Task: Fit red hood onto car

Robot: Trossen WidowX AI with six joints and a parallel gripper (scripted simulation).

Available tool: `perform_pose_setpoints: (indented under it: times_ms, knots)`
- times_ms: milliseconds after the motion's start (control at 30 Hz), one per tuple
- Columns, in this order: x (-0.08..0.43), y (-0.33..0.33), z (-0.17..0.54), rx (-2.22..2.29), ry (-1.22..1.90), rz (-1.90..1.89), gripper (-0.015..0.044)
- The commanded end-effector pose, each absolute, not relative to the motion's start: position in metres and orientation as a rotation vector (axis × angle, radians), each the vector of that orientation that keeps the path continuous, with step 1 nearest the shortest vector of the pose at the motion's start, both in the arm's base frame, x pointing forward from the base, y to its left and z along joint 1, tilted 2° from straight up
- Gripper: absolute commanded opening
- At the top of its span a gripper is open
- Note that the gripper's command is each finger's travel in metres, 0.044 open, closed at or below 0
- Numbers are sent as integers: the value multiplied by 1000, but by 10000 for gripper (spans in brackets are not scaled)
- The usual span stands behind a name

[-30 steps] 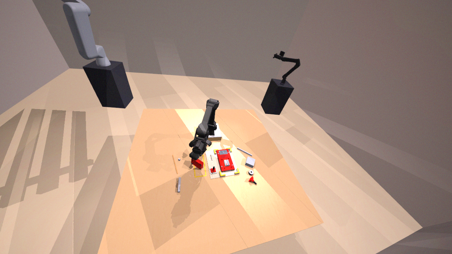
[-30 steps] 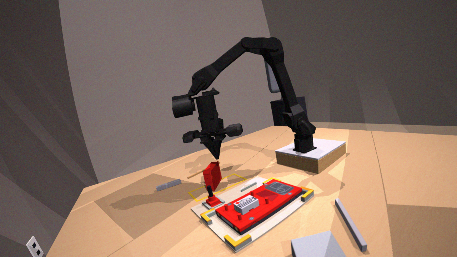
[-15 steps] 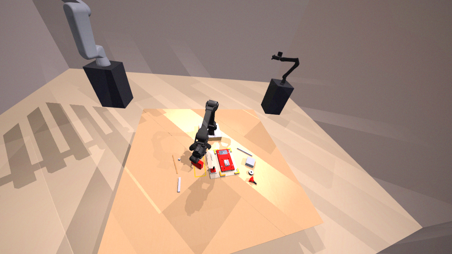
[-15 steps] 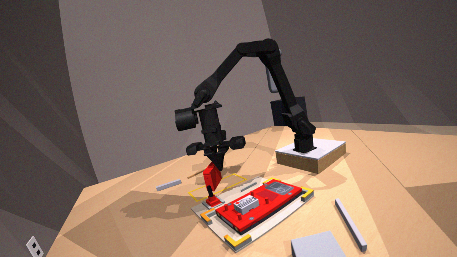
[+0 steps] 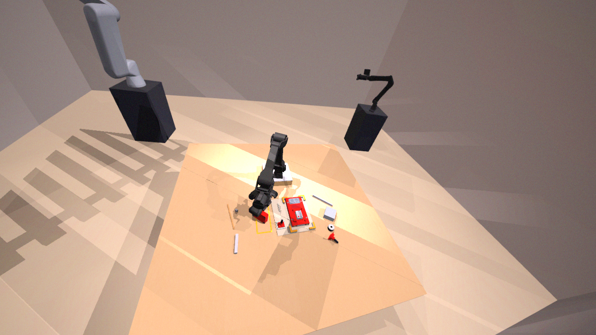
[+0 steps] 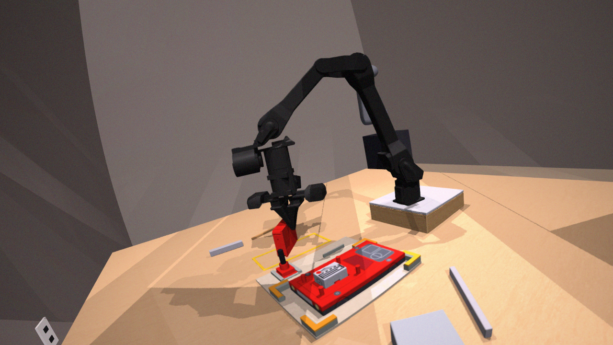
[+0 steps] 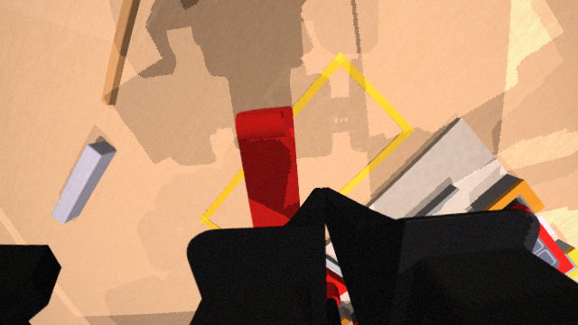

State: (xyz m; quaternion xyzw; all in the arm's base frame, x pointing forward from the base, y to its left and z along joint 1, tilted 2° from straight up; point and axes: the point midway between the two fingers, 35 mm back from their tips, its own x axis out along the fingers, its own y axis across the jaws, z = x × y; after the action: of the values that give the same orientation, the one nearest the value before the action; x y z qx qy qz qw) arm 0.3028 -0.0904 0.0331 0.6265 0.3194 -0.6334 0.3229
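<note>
Hovering with fingers fully closed on nothing, the gripper point(image 6: 289, 223) tip meets the top edge of one upended hood point(image 6: 284, 240). One chassis point(image 6: 347, 272), four pegs.

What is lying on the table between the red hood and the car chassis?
In the exterior view, a small red stand with a black post sits between the hood and the chassis, on the jig plate.
</note>
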Motion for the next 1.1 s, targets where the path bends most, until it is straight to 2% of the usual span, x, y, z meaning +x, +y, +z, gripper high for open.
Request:
perform_pose_setpoints:
  times_ms: [0,1067]
  knots:
    - [305,-92,34,1640,836,-1663,0]
    - [320,-102,35,1640,834,-1662,0]
